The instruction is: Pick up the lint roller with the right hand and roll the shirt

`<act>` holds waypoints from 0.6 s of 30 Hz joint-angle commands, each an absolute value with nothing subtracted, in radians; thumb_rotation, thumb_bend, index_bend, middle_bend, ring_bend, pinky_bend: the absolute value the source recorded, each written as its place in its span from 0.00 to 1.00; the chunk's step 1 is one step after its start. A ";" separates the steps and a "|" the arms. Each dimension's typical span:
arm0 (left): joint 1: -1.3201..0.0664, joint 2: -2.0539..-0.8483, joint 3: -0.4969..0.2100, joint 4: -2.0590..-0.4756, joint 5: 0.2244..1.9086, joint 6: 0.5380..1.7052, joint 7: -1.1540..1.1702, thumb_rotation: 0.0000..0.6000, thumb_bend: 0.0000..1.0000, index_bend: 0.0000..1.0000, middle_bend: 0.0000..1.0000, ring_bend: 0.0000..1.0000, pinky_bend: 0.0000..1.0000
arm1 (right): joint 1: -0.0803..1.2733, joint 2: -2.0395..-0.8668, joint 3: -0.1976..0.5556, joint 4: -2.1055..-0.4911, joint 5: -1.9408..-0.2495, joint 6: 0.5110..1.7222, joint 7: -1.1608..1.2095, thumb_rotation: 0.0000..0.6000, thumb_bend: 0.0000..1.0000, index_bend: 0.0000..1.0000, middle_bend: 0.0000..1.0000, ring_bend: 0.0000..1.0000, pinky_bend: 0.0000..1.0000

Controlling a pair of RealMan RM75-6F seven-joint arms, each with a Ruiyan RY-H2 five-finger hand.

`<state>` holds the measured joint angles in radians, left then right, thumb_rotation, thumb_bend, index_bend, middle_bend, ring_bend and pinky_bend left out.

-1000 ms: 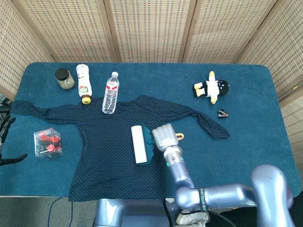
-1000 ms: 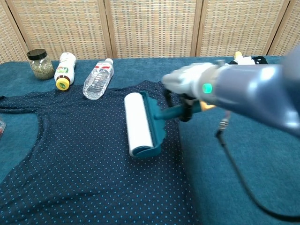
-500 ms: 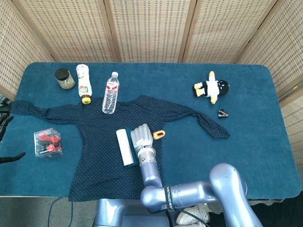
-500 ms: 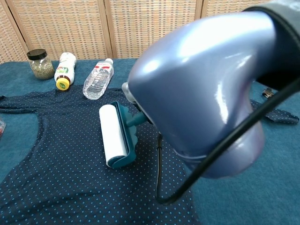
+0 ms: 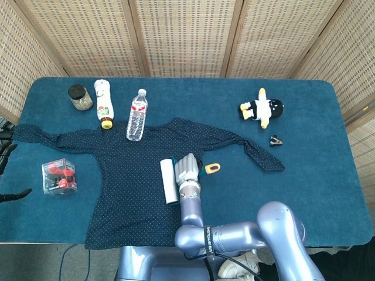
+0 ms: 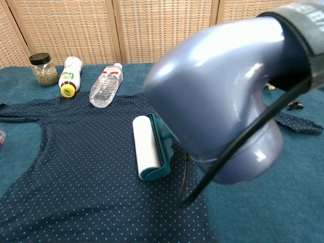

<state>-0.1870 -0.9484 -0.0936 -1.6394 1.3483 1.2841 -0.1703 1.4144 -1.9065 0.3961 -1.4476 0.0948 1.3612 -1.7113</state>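
Note:
The dark blue dotted shirt lies spread flat on the blue table cloth. The lint roller, a white roll in a teal frame, lies on the shirt's middle. My right hand grips its handle, whose orange end sticks out to the right. In the chest view the roller rests on the shirt, and my right arm fills the frame and hides the hand. At the far left edge my left hand shows only dark fingers, spread and holding nothing.
At the back left stand a jar, a yellow-capped bottle and a water bottle lying at the shirt's collar. A clear box with red items sits left of the shirt. A plush penguin and a black clip lie at the right.
My right hand swept the roller left across the shirt, then back to the right by about a roll's width. The left hand stayed at the table's left edge.

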 commanded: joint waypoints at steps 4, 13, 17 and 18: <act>-0.189 -0.948 -0.094 -1.643 1.346 1.281 -0.165 1.00 0.00 0.00 0.00 0.00 0.00 | 1.389 -1.866 0.350 -1.456 0.069 1.392 -1.737 1.00 1.00 0.84 1.00 1.00 1.00; -0.190 -0.947 -0.093 -1.643 1.347 1.280 -0.172 1.00 0.00 0.00 0.00 0.00 0.00 | 1.394 -1.883 0.357 -1.443 0.081 1.405 -1.774 1.00 1.00 0.84 1.00 1.00 1.00; -0.192 -0.946 -0.096 -1.636 1.341 1.274 -0.183 1.00 0.00 0.00 0.00 0.00 0.00 | 1.423 -1.934 0.377 -1.416 0.078 1.397 -1.786 1.00 1.00 0.84 1.00 1.00 1.00; -0.193 -0.945 -0.096 -1.634 1.339 1.271 -0.185 1.00 0.00 0.00 0.00 0.00 0.00 | 1.432 -1.948 0.384 -1.406 0.075 1.396 -1.788 1.00 1.00 0.84 1.00 1.00 1.00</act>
